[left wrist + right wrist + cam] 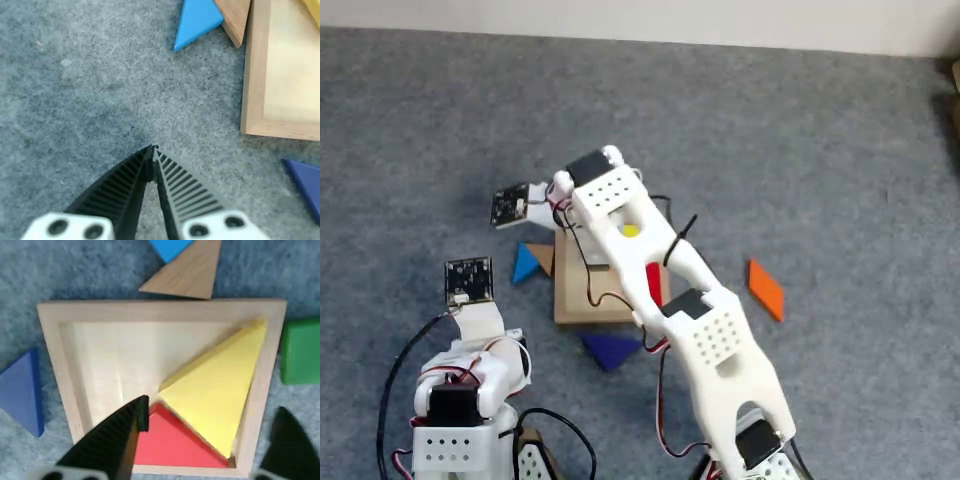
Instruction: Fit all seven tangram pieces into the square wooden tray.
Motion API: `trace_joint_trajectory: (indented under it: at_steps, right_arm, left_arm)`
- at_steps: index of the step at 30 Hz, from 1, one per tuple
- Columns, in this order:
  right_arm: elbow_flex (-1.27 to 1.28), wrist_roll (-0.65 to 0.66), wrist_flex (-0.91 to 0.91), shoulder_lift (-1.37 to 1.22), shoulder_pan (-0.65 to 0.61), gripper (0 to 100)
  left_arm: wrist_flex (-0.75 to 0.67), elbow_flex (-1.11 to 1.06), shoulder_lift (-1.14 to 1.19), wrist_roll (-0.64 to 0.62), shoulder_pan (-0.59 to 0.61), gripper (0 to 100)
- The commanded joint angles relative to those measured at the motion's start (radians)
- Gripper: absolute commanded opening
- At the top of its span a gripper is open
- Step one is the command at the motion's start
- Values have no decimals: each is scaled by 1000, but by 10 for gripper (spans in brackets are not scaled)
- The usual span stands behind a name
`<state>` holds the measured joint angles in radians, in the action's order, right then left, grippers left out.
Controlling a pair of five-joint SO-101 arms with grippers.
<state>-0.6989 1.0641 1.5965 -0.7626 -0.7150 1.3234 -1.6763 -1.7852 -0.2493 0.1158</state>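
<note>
The square wooden tray (50, 355) holds a large yellow triangle (215, 390) and a red triangle (167, 447) side by side. My right gripper (212, 412) hangs open just above them, one finger (125, 427) over the tray floor and the other past the rim. Outside the tray lie a green piece (300, 357), a dark blue triangle (22, 390), a wooden triangle (187, 275) and a light blue triangle (170, 246). An orange parallelogram (765, 288) lies apart to the right. My left gripper (152, 149) is shut and empty, low over the carpet short of the tray (280, 75).
Grey carpet covers the whole work surface. The right arm (660, 280) stretches across the tray (582, 295) in the high view and hides much of it. The left arm (465, 390) stays at the near left. The far carpet is bare.
</note>
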Motion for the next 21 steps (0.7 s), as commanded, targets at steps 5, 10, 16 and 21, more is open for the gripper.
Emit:
trace_joint_trajectory:
  at_steps: [5,10,16,21]
  right_arm:
    - [-64,6,38,68,-4,289]
    - [-151,5,157,122,25,105]
    - [-166,-138,127,107,25,13]
    - [-163,-385,-27,45,27,13]
  left_arm:
    - [2,-19,-51,-2,-18,5]
    - [2,-19,-51,-2,-18,5]
    - [2,-19,-51,-2,-18,5]
    - [2,-19,-51,-2,-18,5]
